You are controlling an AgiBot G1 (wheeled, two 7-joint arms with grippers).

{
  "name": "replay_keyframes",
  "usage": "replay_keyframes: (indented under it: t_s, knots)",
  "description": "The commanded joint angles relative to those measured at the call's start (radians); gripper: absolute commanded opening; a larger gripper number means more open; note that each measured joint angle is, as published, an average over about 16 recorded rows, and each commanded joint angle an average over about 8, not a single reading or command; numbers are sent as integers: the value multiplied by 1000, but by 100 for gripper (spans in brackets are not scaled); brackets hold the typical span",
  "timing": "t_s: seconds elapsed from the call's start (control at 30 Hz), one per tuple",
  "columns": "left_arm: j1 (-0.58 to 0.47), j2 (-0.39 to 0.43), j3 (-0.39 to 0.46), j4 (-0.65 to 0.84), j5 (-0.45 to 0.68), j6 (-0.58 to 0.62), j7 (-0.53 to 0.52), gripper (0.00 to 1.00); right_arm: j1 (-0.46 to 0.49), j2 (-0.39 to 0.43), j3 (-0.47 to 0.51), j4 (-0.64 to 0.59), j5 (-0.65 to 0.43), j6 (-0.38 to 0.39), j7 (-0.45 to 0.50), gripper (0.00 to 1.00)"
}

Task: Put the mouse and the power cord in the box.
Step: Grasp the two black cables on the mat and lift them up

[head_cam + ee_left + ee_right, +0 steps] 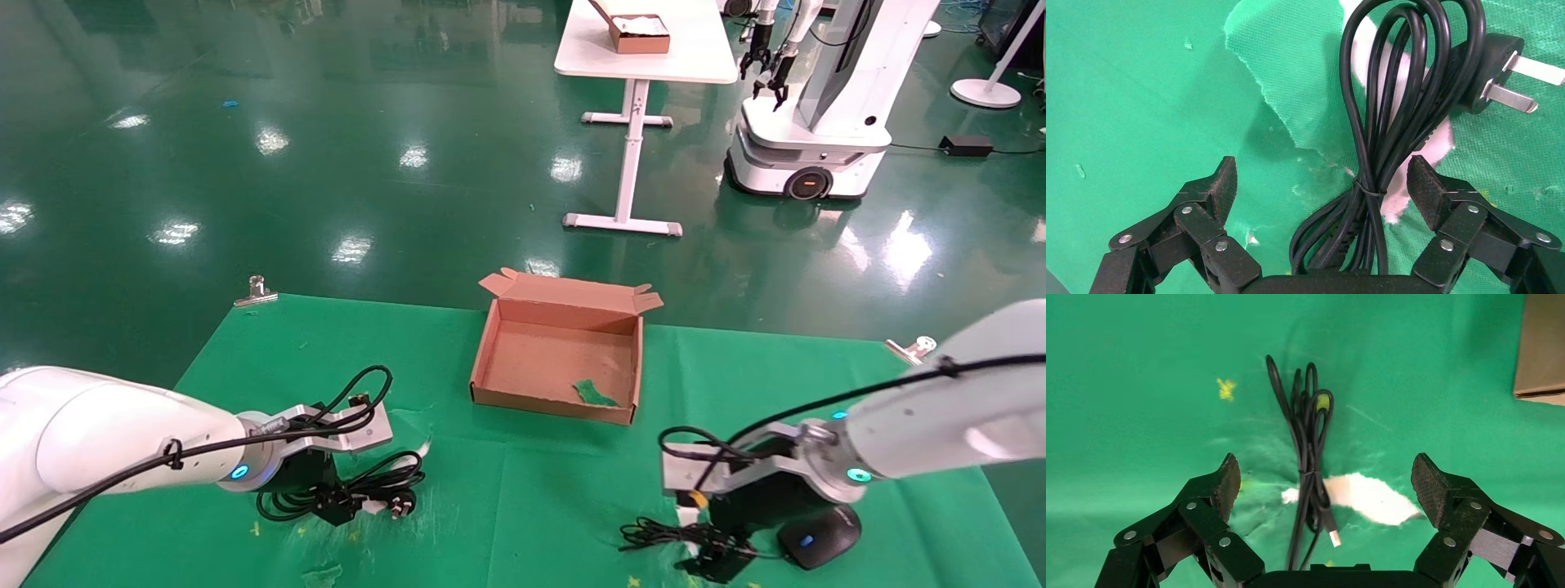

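Both pincers gape wide: left (1321,184) over the power cord (1389,122), right (1324,484) over the mouse (820,535) cable; no writing legible.

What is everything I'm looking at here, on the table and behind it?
box: one, brown cardboard, open, at the table's far middle, a green scrap inside.
power cord: one, black, coiled with a pronged plug, on the cloth at the left, between the left gripper's fingers.
mouse: one, black, at the right front, its thin looped cable beside it.
green cloth: one, torn in spots, covering the table.
metal clips: two, at the cloth's far corners.
white table: one, far behind, carrying a small brown box.
other robot: one, white, beside that table.
left gripper: black, open over the cord.
right gripper: black, open over the mouse cable.
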Motion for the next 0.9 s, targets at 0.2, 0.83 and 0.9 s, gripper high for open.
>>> replay_keyframes:
  t_s: [0.2, 0.83, 0.9]
  knots:
    - [0, 0, 0, 0, 0, 0, 0, 100, 44, -93, -21, -180, -33, 53, -79, 100]
    - [0, 0, 0, 1, 0, -1, 0, 0, 55, -122, -25, -263, -42, 81, -108, 0]
    - [0, 0, 0, 1, -1, -1, 0, 0, 55, -121, -25, -260, -42, 80, -108, 0]
